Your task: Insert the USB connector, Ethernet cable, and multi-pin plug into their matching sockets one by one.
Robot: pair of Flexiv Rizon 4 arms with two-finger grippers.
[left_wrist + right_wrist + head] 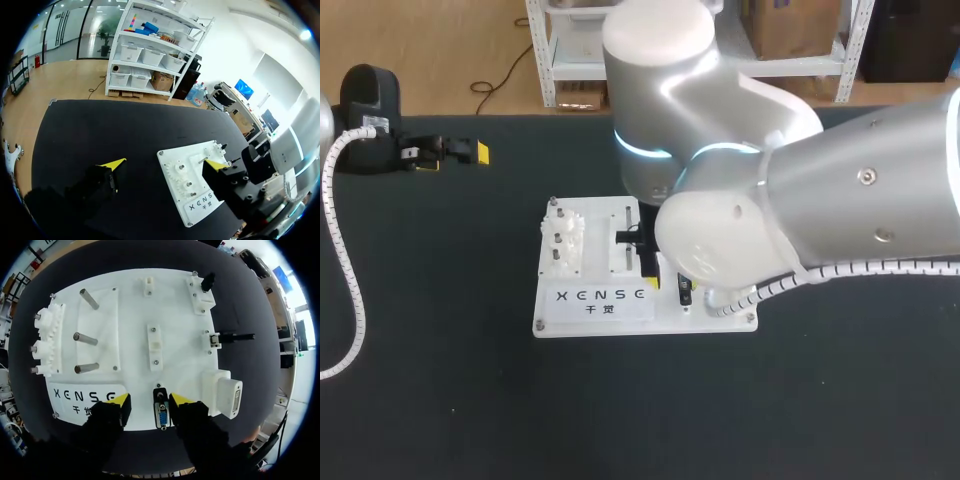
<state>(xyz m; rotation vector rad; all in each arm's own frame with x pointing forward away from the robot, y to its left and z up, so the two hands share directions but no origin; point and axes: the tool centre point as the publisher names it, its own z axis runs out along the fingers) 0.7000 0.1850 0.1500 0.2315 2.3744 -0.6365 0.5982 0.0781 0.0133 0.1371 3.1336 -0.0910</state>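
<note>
The white socket board (130, 305) lies under my right gripper (150, 401). A blue-faced multi-pin plug (161, 415) sits at the board's near edge between the yellow-tipped fingers. One finger is close against the plug and a gap shows at the other, so the gripper is open. A white multi-pin socket housing (222, 392) stands just beside the plug. A black metal-ended connector (232, 337) lies at the board's side edge, and a second black plug (207, 282) stands in a white block at the far corner. My left gripper (164, 164) hangs open, off to the board's side (455, 155).
White gears (47, 342) and three metal pegs (85, 337) fill the board's other half. In the head view my right arm's elbow (720, 240) hides much of the board (595, 300). Black table mat (440, 380) surrounds the board.
</note>
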